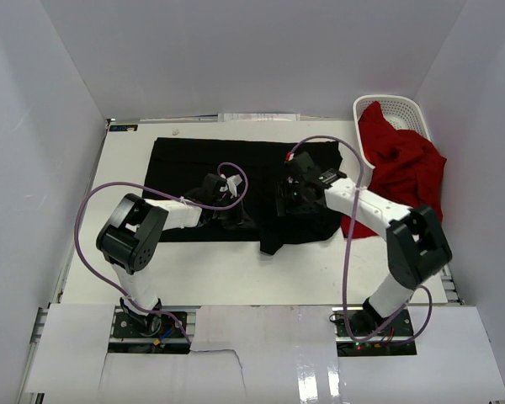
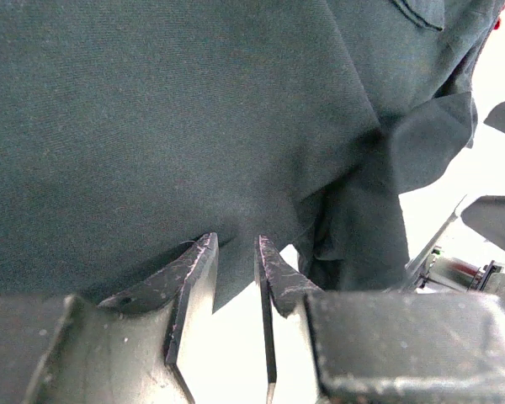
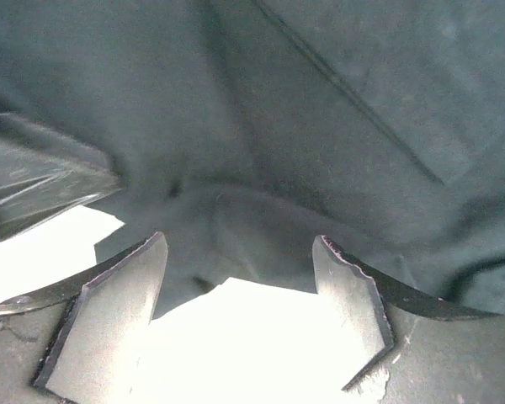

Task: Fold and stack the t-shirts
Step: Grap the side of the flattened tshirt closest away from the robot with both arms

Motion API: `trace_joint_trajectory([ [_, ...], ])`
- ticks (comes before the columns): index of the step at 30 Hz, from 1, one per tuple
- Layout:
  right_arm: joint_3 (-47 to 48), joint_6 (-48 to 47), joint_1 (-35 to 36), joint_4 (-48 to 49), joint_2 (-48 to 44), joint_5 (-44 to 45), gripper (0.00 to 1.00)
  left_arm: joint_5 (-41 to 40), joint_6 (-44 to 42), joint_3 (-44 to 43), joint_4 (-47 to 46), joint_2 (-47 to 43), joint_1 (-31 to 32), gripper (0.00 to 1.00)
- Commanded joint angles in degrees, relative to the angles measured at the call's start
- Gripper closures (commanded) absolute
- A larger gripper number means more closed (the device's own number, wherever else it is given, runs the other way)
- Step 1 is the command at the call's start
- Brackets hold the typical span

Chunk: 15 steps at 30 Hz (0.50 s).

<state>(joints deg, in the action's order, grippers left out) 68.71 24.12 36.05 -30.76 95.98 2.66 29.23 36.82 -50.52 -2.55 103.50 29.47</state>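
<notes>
gaping right pincer (image 3: 237, 244) at black t-shirt (image 3: 320, 109) edge; white table (image 3: 236, 337) beyond.

Plain white walls (image 1: 236, 50) enclose a white table (image 1: 219, 273) on three sides. White sheets (image 1: 76, 345) cover its near edge, where bright light glares off a glossy patch.

Left tool (image 2: 236, 237) jaws narrowly apart; right tool (image 3: 240, 238) jaws wide.
</notes>
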Motion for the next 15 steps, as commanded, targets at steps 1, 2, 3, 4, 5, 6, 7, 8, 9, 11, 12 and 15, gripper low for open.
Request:
trace_joint_trajectory([
  [1, -4.0, -2.5, -0.1, 5.6, -9.6, 2.3, 0.24, 0.2, -1.1, -1.1, 1.6, -1.1, 0.3, 0.64],
  [2, -5.3, -2.4, -0.1, 6.3, -11.4, 2.0, 0.23, 0.2, -1.1, -1.1, 1.6, -1.2, 0.3, 0.64],
  [3, -6.7, -2.2, -0.1, 6.9, -13.1, 1.3, 0.23, 0.2, -1.1, -1.1, 1.6, -1.4, 0.3, 0.64],
  [4, -8.1, -1.8, -0.1, 7.6, -16.2, 0.6, 0.23, 0.3, -1.1, -1.1, 1.6, -1.3, 0.3, 0.64],
  [5, -10.5, 0.2, -0.1, 7.3, -17.7, -0.4, 0.24, 0.2, -1.2, -1.2, 1.7, -1.4, 0.3, 0.64],
  [6, -11.7, 1.0, -0.1, 7.1, -19.9, -1.4, 0.25, 0.3, -1.2, -1.2, 1.8, -1.4, 0.3, 0.64],
  [7, -13.1, 1.8, -0.1, 7.4, -21.0, -2.6, 0.25, 0.2, -1.2, -1.4, 1.7, -1.4, 0.3, 0.64],
  [8, -16.2, 3.7, -0.1, 7.7, -22.1, -5.5, 0.25, 0.2, -1.2, -1.5, 1.8, -1.3, 0.3, 0.64],
  [9, -17.9, 4.8, -0.1, 8.3, -23.3, -5.9, 0.27, 0.3, -1.2, -1.5, 1.8, -1.3, 0.3, 0.64],
  [11, -21.8, 6.6, -0.1, 11.3, -27.3, -7.1, 0.28, 0.3, -1.1, -1.8, 1.7, -1.2, 0.3, 0.64],
  [12, -25.5, 9.2, -0.1, 12.5, -29.6, -7.2, 0.34, 0.4, -1.1, -1.8, 1.6, -1.3, 0.3, 0.64],
  [15, -30.5, 13.0, -0.2, 17.3, -31.4, -8.4, 0.47, 0.5, -1.1, -1.9, 1.7, -1.2, 0.3, 0.64],
])
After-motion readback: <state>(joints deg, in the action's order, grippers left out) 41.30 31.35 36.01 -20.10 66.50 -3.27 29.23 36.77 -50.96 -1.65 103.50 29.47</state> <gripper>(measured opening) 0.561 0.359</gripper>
